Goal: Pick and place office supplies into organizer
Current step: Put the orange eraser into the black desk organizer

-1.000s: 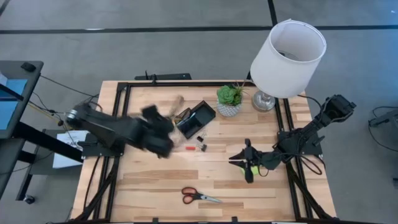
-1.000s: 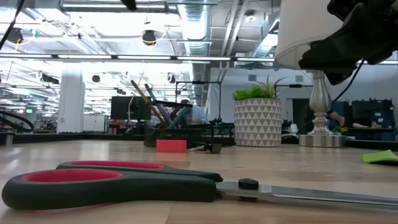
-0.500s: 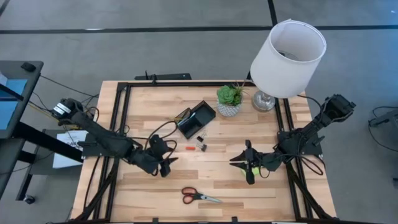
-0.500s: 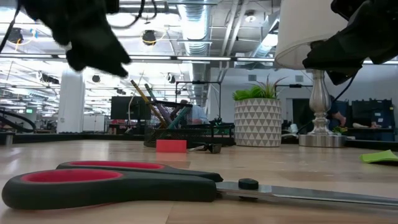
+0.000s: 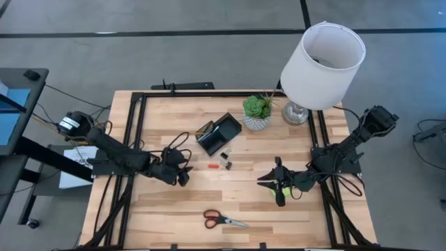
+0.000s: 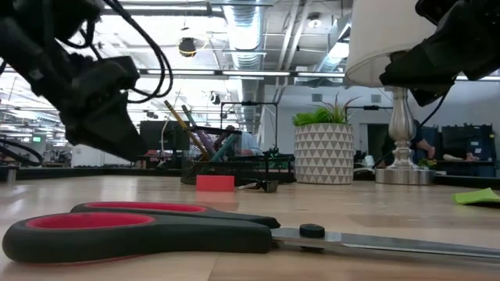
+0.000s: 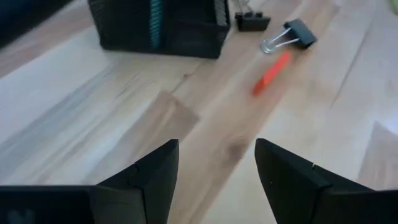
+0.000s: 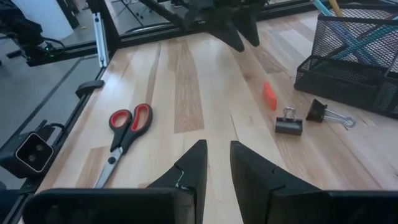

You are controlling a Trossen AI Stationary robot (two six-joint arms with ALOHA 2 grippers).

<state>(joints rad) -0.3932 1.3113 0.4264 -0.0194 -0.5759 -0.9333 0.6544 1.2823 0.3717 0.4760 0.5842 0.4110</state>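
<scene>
The red-handled scissors [image 5: 221,220] lie flat near the table's near edge, large in the low view [image 6: 156,230]. The black mesh organizer [image 5: 218,134] stands mid-table with pens [image 6: 191,133] leaning in it. A small orange item [image 5: 211,166] lies just in front of it. The lime-green sticky pad [image 5: 286,189] lies flat under my right gripper [image 5: 279,187], which hovers above it, open by a narrow gap [image 8: 217,152]. My left gripper [image 5: 183,175] hangs open [image 7: 216,165] above bare wood, left of the orange item [image 7: 272,73].
Two black binder clips [image 5: 226,161] lie beside the orange item. A potted plant [image 5: 256,111] and a white-shaded lamp [image 5: 322,64] stand at the far right. Bare wood lies between the left gripper and the scissors.
My left gripper has swung away from the organizer toward the table's near edge and come down, then eased back a little toward the far side. It now hangs low over the wood. The right arm and the objects have kept still.
</scene>
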